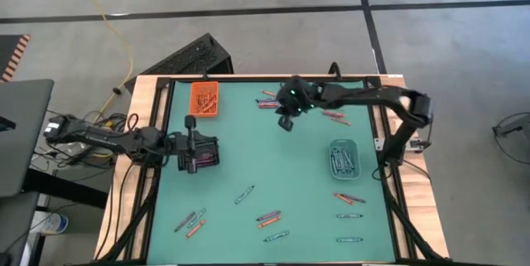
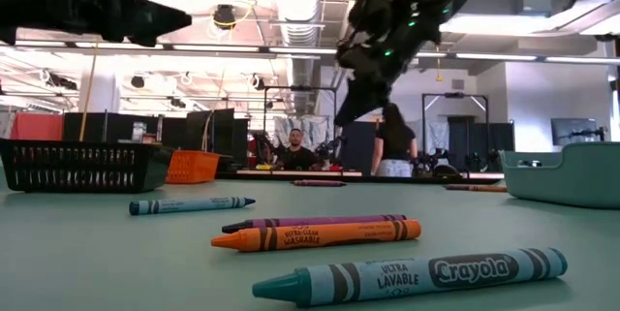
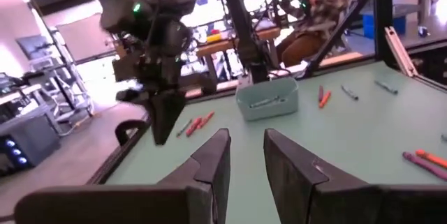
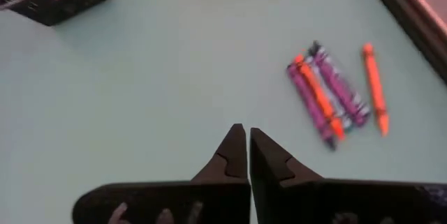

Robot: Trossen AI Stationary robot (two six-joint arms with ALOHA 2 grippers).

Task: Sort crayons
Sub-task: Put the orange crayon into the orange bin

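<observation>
The right gripper is being held above the far middle of the table, its fingers almost touching and gripping nothing. Just beyond it, a small group of purple and orange crayons is lying on the mat near the far edge. The left gripper is being held over the black tray at the left side, its fingers parted and empty. More crayons are lying scattered along the near part of the table. An orange tray is sitting at the far left, a teal tray at the right.
</observation>
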